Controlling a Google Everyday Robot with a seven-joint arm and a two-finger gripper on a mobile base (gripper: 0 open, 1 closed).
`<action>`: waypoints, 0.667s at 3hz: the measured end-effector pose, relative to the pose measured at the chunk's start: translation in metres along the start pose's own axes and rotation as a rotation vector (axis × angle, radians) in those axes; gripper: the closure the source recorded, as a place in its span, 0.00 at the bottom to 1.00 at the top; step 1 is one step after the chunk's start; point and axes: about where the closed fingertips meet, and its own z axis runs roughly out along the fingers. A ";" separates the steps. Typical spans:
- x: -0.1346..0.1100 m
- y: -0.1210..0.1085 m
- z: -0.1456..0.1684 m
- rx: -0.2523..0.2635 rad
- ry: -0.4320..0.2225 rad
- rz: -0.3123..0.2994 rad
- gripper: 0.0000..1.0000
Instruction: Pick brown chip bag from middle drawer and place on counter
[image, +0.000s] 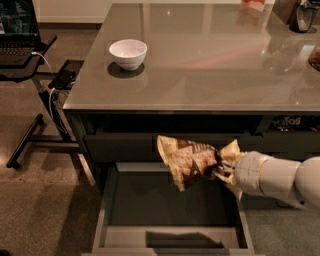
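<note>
The brown chip bag (187, 159) hangs in the air above the open middle drawer (170, 210), below the counter's front edge. My gripper (222, 167) comes in from the right on a white arm and is shut on the bag's right end. The bag's pale yellow-tan left end points left. The drawer's dark grey floor is bare, with the bag's shadow near its front. The glossy grey-taupe counter (210, 60) spreads above and behind.
A white bowl (128, 53) stands on the counter's left part. Dark items sit at the counter's far right edge (305, 17). A laptop on a black stand (20, 47) with cables is at the left. An upper drawer at the right shows snack packaging (287, 121).
</note>
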 end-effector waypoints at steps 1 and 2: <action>-0.048 -0.052 -0.048 0.093 -0.011 -0.110 1.00; -0.096 -0.098 -0.096 0.180 -0.042 -0.199 1.00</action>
